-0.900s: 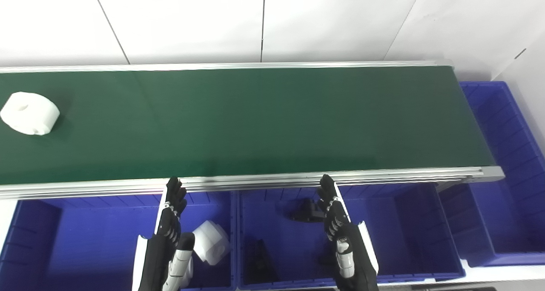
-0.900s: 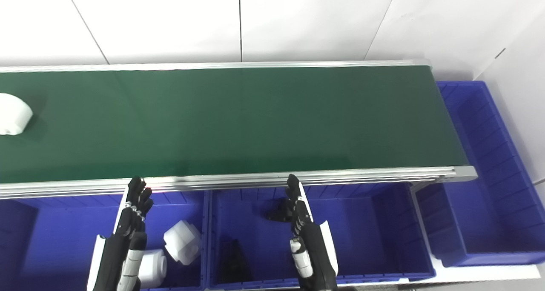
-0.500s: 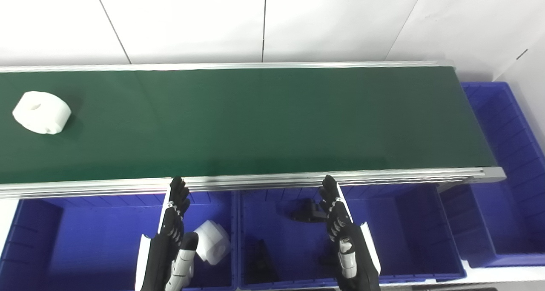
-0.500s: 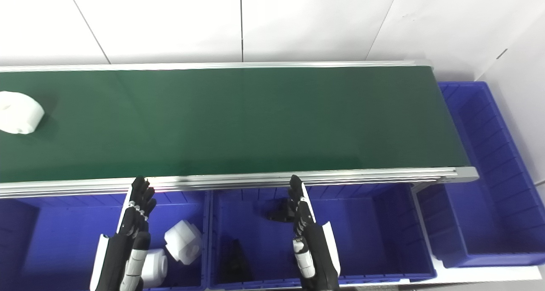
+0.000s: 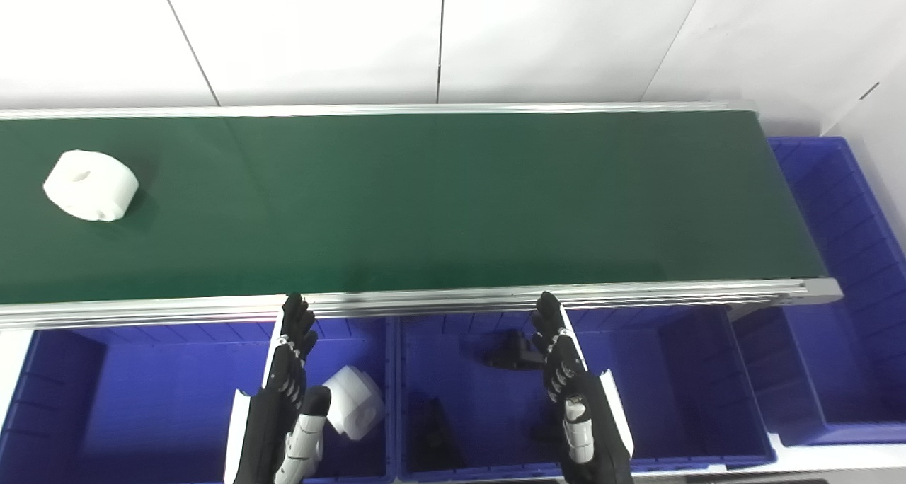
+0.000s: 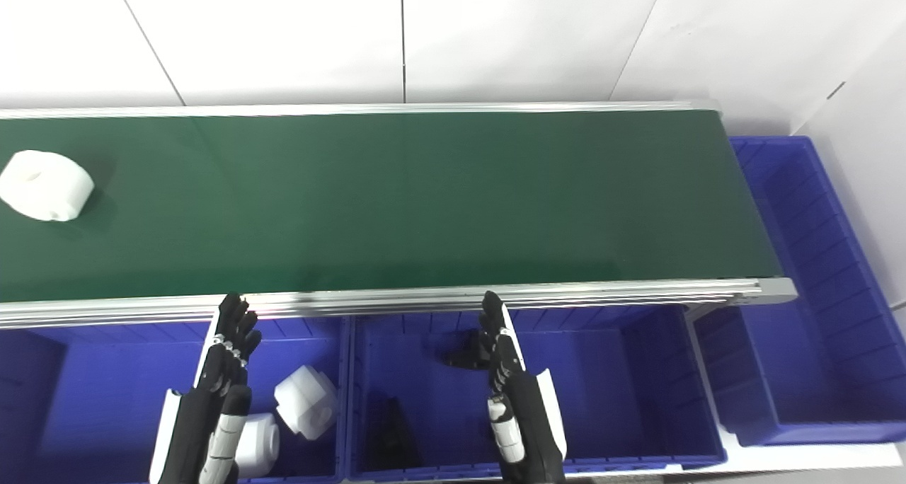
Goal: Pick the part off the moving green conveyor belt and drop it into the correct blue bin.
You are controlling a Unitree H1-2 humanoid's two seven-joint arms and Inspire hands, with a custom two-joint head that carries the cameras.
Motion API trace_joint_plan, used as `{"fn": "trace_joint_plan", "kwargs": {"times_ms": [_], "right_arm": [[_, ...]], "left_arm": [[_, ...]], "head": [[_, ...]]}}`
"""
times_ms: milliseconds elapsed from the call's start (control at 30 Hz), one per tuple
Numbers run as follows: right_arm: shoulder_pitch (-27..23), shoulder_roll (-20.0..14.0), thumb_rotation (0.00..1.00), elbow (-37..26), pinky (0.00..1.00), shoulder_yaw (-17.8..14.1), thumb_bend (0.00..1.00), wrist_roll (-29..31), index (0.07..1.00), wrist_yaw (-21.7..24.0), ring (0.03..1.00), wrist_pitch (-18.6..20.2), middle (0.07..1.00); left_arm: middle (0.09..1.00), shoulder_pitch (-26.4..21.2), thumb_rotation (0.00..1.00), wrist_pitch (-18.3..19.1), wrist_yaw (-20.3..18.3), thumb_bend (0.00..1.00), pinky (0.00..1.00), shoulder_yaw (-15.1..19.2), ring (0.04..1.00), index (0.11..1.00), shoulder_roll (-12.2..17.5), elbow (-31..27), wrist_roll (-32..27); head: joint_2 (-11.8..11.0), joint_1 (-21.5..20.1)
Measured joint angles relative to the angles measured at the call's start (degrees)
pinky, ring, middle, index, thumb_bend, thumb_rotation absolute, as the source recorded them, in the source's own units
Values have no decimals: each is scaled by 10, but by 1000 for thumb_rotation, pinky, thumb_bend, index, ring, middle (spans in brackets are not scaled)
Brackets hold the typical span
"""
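Left hand: flat, fingers out, holding nothing – above the left blue bin.
Right hand: flat and empty too – above the middle bin.
White part: on the green belt, far left.

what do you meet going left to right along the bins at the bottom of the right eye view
left hand → white parts in the left bin → black parts → right hand → end bin

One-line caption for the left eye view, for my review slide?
White ring-shaped plastic part rides the green conveyor belt at far left while open left hand and right hand wait over blue bins.
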Motion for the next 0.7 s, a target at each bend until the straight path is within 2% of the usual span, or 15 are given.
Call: {"fn": "trace_joint_plan", "kwargs": {"times_ms": [700], "right_arm": [[-1, -1, 1000, 8, 1000, -3, 948, 2, 1000, 6, 1000, 0, 1000]], "left_arm": [[1000, -2, 881, 0, 0, 549, 949, -2, 971, 1000, 0, 7, 3]], "head": [[-3, 4]]}}
